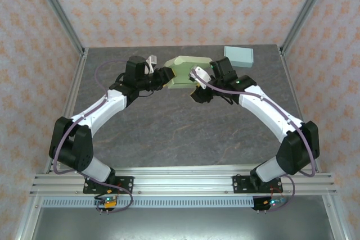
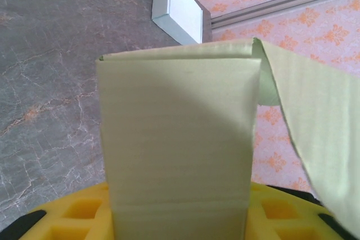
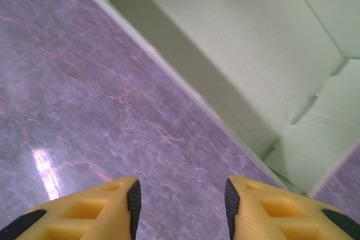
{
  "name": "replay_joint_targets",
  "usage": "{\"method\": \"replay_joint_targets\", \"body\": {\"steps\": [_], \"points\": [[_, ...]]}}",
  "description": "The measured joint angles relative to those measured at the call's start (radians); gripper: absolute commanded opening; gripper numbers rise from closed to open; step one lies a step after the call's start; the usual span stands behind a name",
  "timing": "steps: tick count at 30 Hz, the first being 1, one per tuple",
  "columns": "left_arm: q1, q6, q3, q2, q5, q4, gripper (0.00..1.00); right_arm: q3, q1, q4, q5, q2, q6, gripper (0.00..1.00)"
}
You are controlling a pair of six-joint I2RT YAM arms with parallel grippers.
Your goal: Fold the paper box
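Paper box (image 1: 184, 70): pale green, partly folded, at the far middle of the desk (image 1: 180, 133), between the two arm tips.

Left tool (image 1: 164, 77): at the box's left side and gripping it. In the left wrist view a flat green panel stands up between the yellow fingers (image 2: 73, 217) and fills the gap edge to edge. A loose flap (image 2: 315, 127) hangs off the panel's top right corner and slants down to the right.

Right tool (image 3: 180, 206): jaws apart, nothing between them, only bare desk in the gap. From above it sits at the box's near right corner, just beside it. I can't tell from that view whether it touches. In the right wrist view the box runs diagonally across the upper right, ahead of the fingertips and clear of them. One fold line and one corner seam show on it.

Also on the desk: a small pale blue box (image 1: 239, 55) in the far right corner. It lies flat, closed, and apart from the green one.
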Motion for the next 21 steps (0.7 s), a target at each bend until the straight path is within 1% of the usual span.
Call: {"method": "replay_joint_targets", "body": {"steps": [2, 7, 10, 15, 18, 21], "points": [[0.000, 0.001, 0.000, 0.000, 0.000, 0.000, 0.34, 0.016, -0.008, -0.008, 0.037, 0.018, 0.007, 0.44], [0.000, 0.012, 0.000, 0.000, 0.000, 0.000, 0.34, 0.106, -0.072, -0.055, 0.032, 0.094, 0.092, 0.45], [0.000, 0.026, 0.000, 0.000, 0.000, -0.001, 0.34, 0.144, -0.107, -0.068, 0.032, 0.117, 0.146, 0.49], [0.000, 0.054, 0.000, 0.000, 0.005, -0.012, 0.34, 0.204, -0.138, -0.077, -0.002, 0.132, 0.265, 0.52], [0.000, 0.066, 0.000, -0.001, 0.010, -0.012, 0.34, 0.237, -0.150, -0.066, -0.049, 0.151, 0.358, 0.54], [0.000, 0.080, 0.000, -0.005, 0.018, -0.011, 0.34, 0.263, -0.151, -0.045, -0.080, 0.193, 0.447, 0.53]]}}
